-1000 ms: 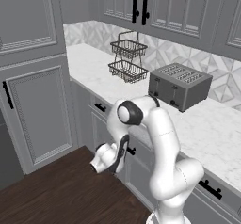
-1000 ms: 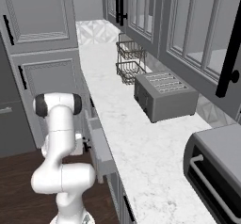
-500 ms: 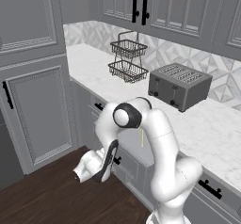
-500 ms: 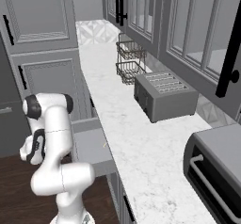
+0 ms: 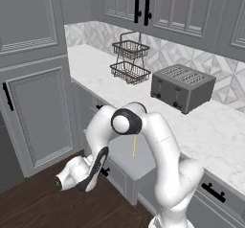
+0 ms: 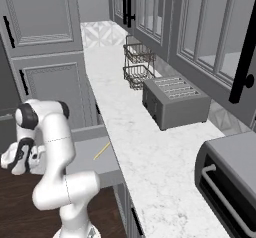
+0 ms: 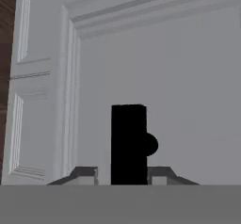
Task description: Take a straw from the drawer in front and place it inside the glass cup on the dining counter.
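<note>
Kitchen, marble table (image 5: pixel 201 126) above | drawer (image 5: pixel 125 161) pulled out, straw (image 5: pixel 134 146) lying inside | pincer (image 7: pixel 123 175) straddles the black handle (image 7: pixel 128 144), tips either side; grip cannot be told | release, retract clear, then approach straw from above.

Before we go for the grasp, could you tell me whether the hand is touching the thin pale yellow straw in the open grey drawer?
Apart. The left base view shows the hand low outside the drawer front, while the straw lies inside.
</note>
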